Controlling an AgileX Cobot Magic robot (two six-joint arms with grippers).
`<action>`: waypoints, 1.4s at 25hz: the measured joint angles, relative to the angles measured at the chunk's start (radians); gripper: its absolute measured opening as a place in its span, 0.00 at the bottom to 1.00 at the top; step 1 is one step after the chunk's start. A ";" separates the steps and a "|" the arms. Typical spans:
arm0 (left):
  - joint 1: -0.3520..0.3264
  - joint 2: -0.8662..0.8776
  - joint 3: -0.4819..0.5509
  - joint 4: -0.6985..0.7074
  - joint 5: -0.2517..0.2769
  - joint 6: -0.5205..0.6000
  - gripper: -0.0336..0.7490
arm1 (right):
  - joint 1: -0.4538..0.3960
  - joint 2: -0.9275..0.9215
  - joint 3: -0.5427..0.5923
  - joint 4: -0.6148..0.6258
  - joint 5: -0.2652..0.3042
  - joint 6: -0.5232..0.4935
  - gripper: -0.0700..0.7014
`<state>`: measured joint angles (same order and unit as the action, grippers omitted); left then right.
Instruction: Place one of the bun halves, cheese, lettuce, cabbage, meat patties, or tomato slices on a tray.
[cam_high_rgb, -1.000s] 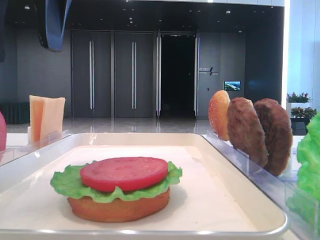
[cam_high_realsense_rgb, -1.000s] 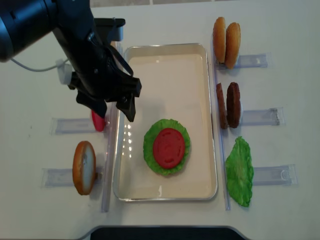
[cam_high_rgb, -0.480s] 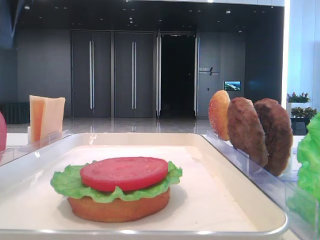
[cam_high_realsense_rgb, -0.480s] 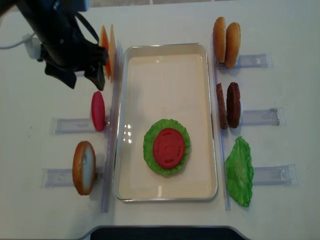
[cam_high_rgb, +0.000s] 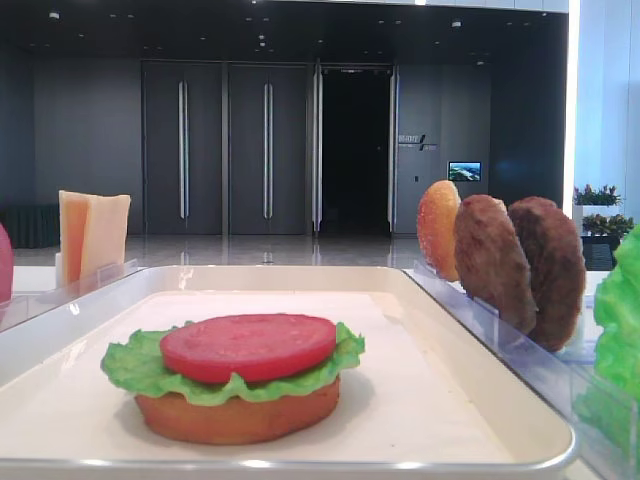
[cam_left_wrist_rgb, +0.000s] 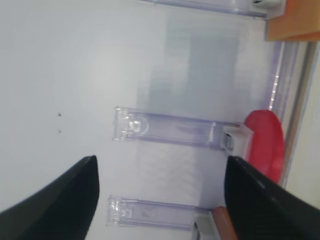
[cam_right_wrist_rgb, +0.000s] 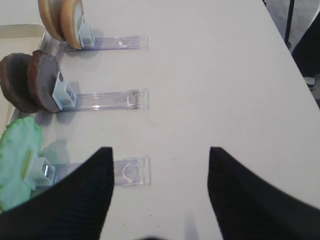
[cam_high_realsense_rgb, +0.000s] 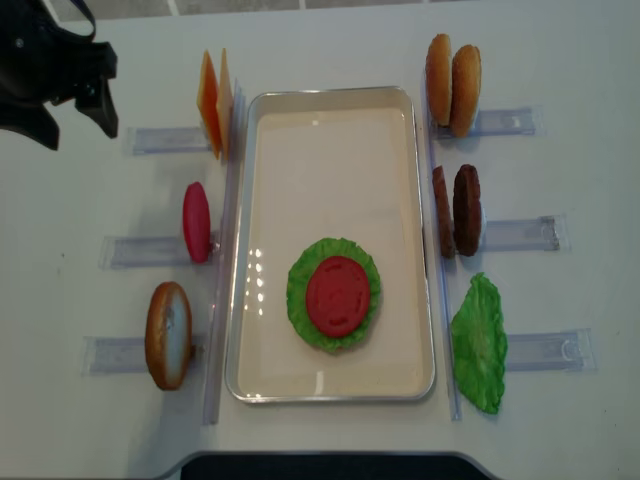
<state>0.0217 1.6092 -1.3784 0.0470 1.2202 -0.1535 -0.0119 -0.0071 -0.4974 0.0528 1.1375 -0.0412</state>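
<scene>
**Desk:** What is the left gripper doing?

**Me:** My left gripper hangs over the far left corner of the white table, jaws spread wide and holding nothing. Through its wrist camera I see the two dark fingers apart, with bare table and a clear plastic rack between them, and a spare tomato slice standing at that rack's end.

**Desk:** And the right one?

**Me:** The right gripper is parted too, empty, above the table just beyond the rack that carries the loose lettuce leaf.

**Desk:** Where are the task pieces?

**Me:** On the tray, toward its near end, sits a stack: a bun half at the bottom, lettuce on it, and a tomato slice on top. Left of the tray stand the cheese, the spare tomato and another bun half, each upright in its rack. Right of it stand two bun halves, the meat patties and the loose leaf.

**Desk:** The room?

**Me:** From the low camera I see a dark hall behind the table, with tall grey doors, one doorway open and black, a small lit screen on the wall and potted plants at the right.

**Desk:** Arm pose?

**Me:** Only the left arm's black wrist shows from overhead, entering from the top left corner.
</scene>
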 joint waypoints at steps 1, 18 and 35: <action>0.018 0.000 0.000 0.004 0.000 0.001 0.80 | 0.000 0.000 0.000 0.000 0.000 0.000 0.64; 0.009 -0.337 0.255 0.026 0.001 0.011 0.80 | 0.000 0.000 0.000 0.000 0.000 0.000 0.64; 0.008 -1.141 0.705 -0.004 0.025 0.095 0.80 | 0.000 0.000 0.000 0.000 0.000 0.000 0.64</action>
<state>0.0293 0.4677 -0.6737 0.0432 1.2453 -0.0590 -0.0119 -0.0071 -0.4974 0.0528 1.1375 -0.0412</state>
